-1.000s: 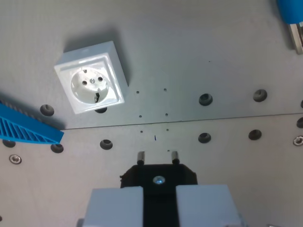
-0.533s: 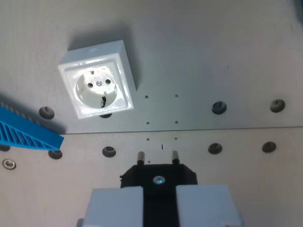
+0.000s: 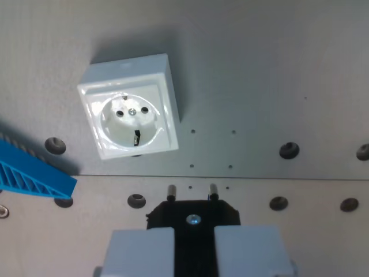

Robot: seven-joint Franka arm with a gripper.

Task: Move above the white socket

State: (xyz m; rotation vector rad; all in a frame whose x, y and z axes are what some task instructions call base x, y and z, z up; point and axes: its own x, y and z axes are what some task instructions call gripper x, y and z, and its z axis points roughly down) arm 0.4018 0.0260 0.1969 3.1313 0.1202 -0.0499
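Tool (image 3: 194, 231), clamped on a black plug (image 3: 193, 212), sits below-right of the socket (image 3: 130, 106) on the counter (image 3: 277, 69); stopping short risks the pins misaligned with the holes.

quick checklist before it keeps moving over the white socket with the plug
1. Plug held: ok, black plug sits between the gripper fingers, pins pointing forward.
2. Socket in view: ok, white socket fully visible, toward the wrist view's upper left.
3. Plug over socket: not ok, pins lie below and to the right of it.
4. Path clear: ok, only bare metal plate between.
5. Blue part: ok, off to the left, apart from the socket.
6. Height above socket: cannot tell.
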